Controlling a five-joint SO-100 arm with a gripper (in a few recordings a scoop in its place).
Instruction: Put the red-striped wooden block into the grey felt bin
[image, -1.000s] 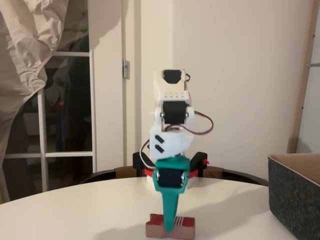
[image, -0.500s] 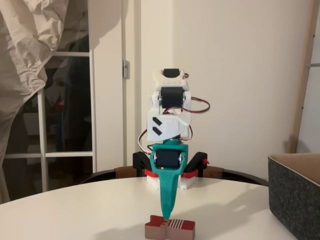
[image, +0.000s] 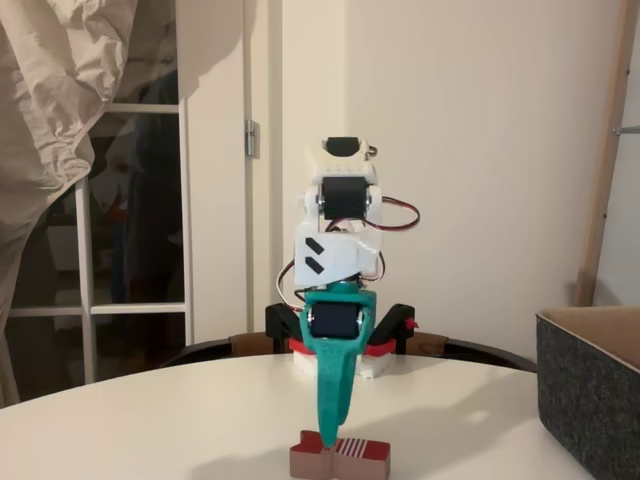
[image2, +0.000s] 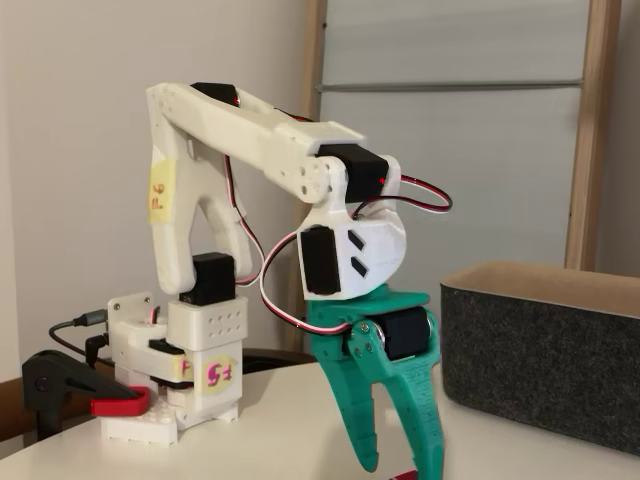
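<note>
The red-striped wooden block (image: 339, 458) lies flat on the white table (image: 150, 420) at the bottom centre of a fixed view; a red sliver of it (image2: 404, 476) shows at the lower edge of the other. My green gripper (image: 329, 438) points down at a slant, its tips just above the block's left half. From the side, my gripper (image2: 398, 462) stands open, fingers apart with nothing between them. The grey felt bin (image: 592, 395) stands at the right edge, with its tan inside showing. In the other fixed view the bin (image2: 545, 375) is right of the gripper.
The arm's white base (image2: 175, 385) is clamped at the table's far edge with black and red clamps (image: 400, 322). A glass door and a hanging cloth are behind on the left. Bare tabletop lies between the block and the bin.
The gripper has risen from down around the block to just above it. The block stays on the table.
</note>
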